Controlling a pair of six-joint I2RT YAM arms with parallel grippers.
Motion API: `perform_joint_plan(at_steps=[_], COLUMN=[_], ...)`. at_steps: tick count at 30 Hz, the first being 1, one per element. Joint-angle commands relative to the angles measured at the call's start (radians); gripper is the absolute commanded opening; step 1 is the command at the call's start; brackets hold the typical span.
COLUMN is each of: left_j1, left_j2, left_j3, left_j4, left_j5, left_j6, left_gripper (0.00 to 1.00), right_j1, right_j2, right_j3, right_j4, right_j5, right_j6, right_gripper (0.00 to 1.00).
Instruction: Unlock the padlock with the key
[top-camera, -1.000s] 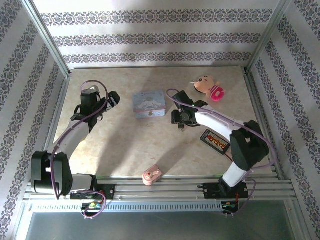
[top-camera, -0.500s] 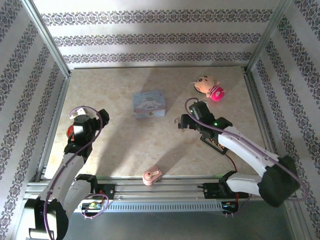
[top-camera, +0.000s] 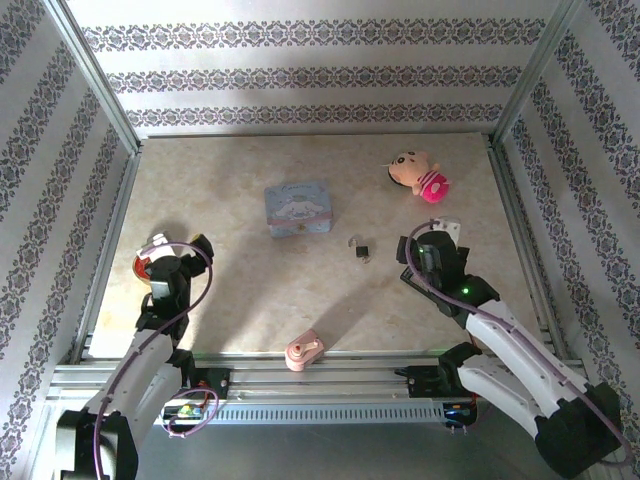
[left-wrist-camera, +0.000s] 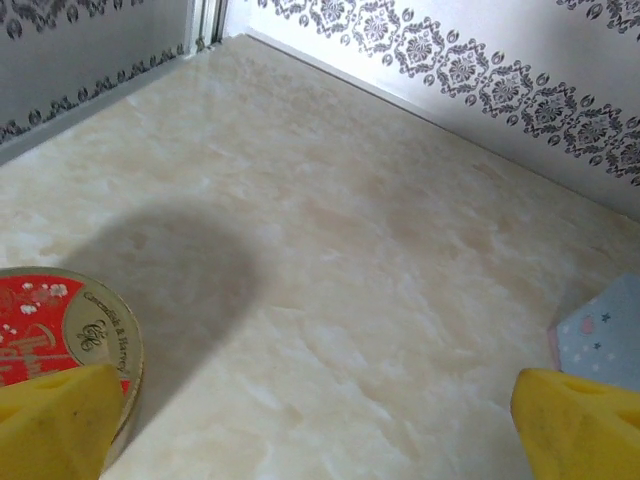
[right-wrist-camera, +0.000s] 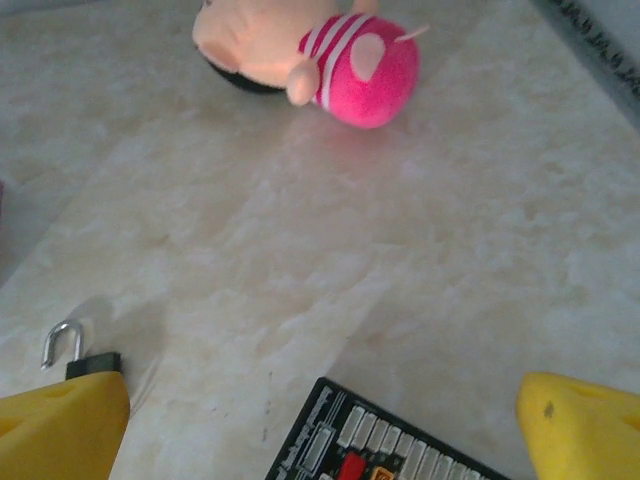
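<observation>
The padlock (top-camera: 361, 249), a tiny black block with a thin silvery shackle, lies on the table just right of the blue cartoon tin (top-camera: 300, 207). In the right wrist view the padlock (right-wrist-camera: 80, 355) sits at the lower left, its shackle looking lifted free on one side. Small silvery bits lie beside it; I cannot make out the key among them. My right gripper (top-camera: 430, 245) hangs open to the right of the lock, apart from it, with nothing between its fingers (right-wrist-camera: 60, 425). My left gripper (top-camera: 172, 255) is open and empty at the left, far from the lock.
A red round tin (left-wrist-camera: 60, 320) lies by the left gripper. A black button board (right-wrist-camera: 390, 440) sits under the right gripper. A pink plush (top-camera: 420, 175) rests at the back right and a pink toy lump (top-camera: 303, 350) near the front edge.
The right gripper opened and drew back to the right and nearer, leaving the padlock on the table. The left arm pulled back toward the near left.
</observation>
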Motion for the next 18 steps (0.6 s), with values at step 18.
perform_joint_plan(at_steps=[18], left_j1=[0.026], left_j2=[0.339], left_j3=[0.028], left_j4=[0.438], left_j5=[0.109], left_j6=[0.388], left_gripper=[0.99], right_j1=[-0.168], right_j2=[-0.265], right_j3=[-0.387], right_j4=[0.599], right_j5=[-0.088], right_j6=[-0.417], right_gripper=[0.98])
